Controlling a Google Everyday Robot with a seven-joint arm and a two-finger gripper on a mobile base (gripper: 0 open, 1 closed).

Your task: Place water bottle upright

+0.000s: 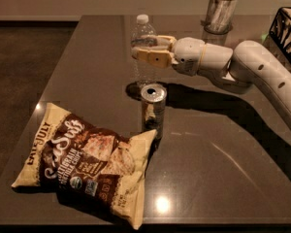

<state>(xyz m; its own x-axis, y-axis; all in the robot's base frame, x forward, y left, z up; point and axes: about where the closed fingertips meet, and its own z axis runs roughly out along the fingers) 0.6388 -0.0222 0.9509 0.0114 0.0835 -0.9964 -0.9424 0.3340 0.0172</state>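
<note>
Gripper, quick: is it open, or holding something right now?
Gripper: opening beside the middle of the upright water bottle, above the can-side end of the table.

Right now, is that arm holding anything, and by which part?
No. The tool, just behind the can, is opening beside the upright water bottle near its middle.
</note>
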